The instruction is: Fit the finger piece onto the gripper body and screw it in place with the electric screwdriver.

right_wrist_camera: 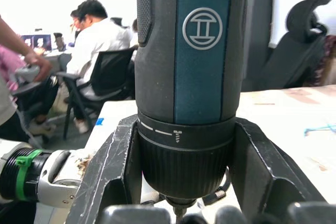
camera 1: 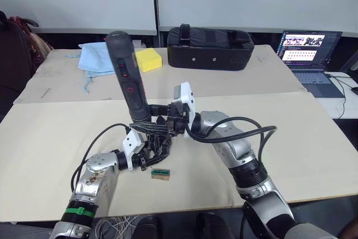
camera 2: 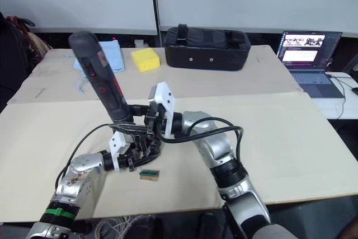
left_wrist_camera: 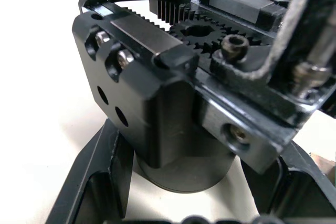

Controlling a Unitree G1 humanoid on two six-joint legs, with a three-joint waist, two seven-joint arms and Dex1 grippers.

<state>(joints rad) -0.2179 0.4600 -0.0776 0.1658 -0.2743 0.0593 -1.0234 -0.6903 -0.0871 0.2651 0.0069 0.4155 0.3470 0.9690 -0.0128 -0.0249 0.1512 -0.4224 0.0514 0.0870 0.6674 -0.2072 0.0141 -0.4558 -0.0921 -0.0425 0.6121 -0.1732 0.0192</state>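
- The gripper body (left_wrist_camera: 173, 114) is held over the near part of the table (camera 1: 50, 132), in front of the robot, clamped between the two fingers (left_wrist_camera: 100, 182) of the left gripper (camera 1: 146, 155). Its toothed gear, rack and socket screws are seen close up in the left wrist view.
- The finger piece cannot be told apart from the dark cluster of parts at the gripper body.
- The electric screwdriver (camera 1: 128, 79) is held by the right gripper (camera 1: 162, 122), whose fingers (right_wrist_camera: 113, 177) are closed on the collar just above the bit. The tool is tilted, its butt leaning up and toward the robot's left, its tip pointing down into the gripper body.
- A red marking is seen on the screwdriver's barrel.
- A small green-and-tan block (camera 1: 160, 174) lies on the table just beside the left gripper, apart from it.
- At the far side of the table a large black zipped case (camera 1: 210, 47), a yellow sponge (camera 1: 147, 59) and a blue cloth (camera 1: 96, 59) are observed, well apart from the work.
- An open laptop (camera 1: 310, 54) stands at the far right.
- Seated people (right_wrist_camera: 100, 40) and office chairs are noted in the background of the right wrist view.
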